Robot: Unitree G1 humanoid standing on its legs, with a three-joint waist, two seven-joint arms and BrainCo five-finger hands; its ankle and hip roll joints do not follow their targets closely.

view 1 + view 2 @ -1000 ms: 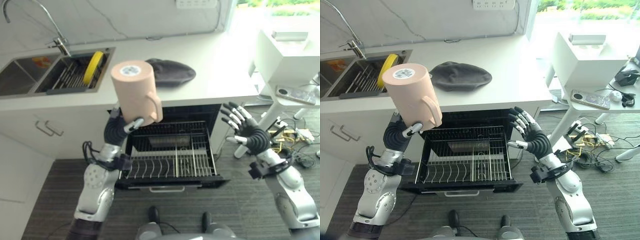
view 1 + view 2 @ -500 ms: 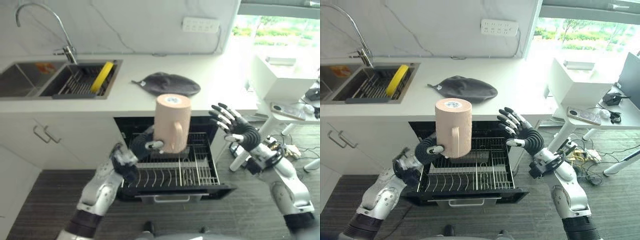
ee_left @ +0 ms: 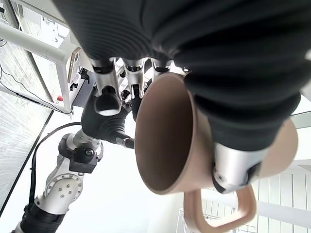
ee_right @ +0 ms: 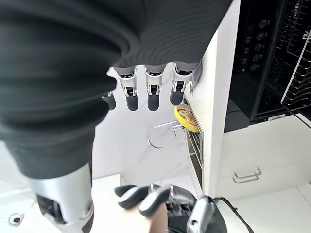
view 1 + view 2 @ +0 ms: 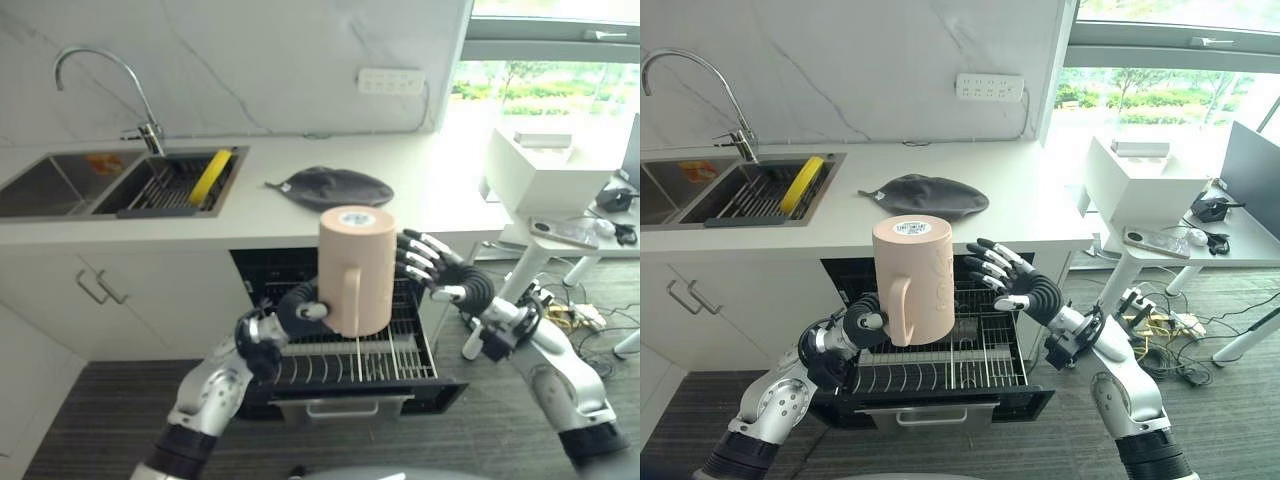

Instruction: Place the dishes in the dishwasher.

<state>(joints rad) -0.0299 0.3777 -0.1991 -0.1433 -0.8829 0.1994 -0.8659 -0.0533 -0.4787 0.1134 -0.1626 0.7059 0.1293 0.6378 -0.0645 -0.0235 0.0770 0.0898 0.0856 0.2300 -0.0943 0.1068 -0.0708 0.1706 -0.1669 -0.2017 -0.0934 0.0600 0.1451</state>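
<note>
Holding the tan mug (image 5: 356, 268) upside down, its long axis upright and its handle toward the robot, the left hand (image 5: 301, 304) has its fingers curled round the lower body and carries it in the air directly above the pulled-out dishwasher rack (image 5: 352, 359). The right hand (image 5: 1015, 282) is just to the right of the mug, fingers straight and spread toward it, gripping nothing. A round sticker on the upturned base carries print too small to read, and the yellow plate (image 5: 802, 183) stands in the sink rack at far left.
</note>
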